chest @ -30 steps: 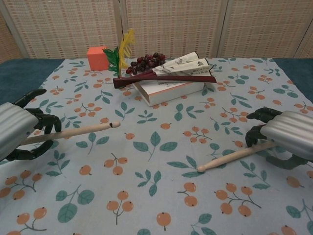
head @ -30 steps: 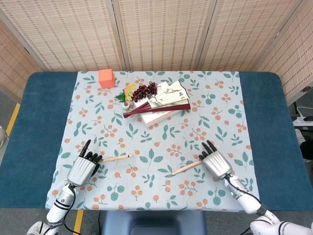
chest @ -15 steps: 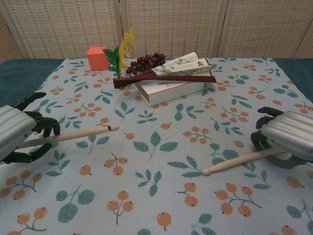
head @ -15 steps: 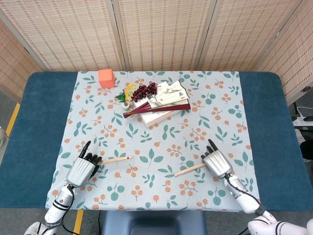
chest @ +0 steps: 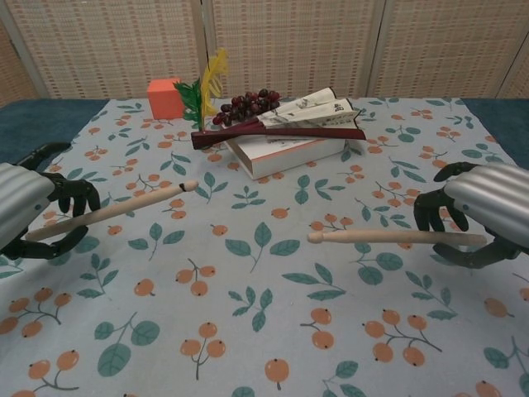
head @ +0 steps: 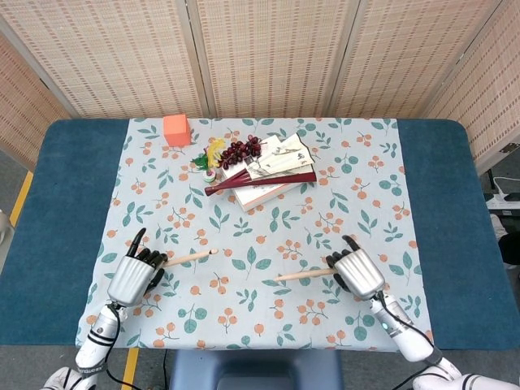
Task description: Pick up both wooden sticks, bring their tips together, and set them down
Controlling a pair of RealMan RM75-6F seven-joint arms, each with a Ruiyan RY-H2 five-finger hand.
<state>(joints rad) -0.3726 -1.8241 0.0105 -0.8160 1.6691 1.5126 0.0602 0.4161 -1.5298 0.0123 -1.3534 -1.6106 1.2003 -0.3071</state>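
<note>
Left wooden stick [chest: 111, 211]: gripped at its butt end by the curled fingers [chest: 76, 198] of the left hand [head: 136, 275] near the front-left corner of the desk [head: 65, 211], tip raised clear of the floral cloth [head: 268, 227] and angled toward the desk's centre. Right wooden stick [chest: 388, 237]: held by the closed fingers [chest: 434, 208] of the right hand [head: 357, 272] near the front edge, lifted roughly level, its rounded tip pointed toward the left stick, the two tips well apart.

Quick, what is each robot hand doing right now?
Left hand: holding a wooden stick.
Right hand: holding the other wooden stick.
</note>
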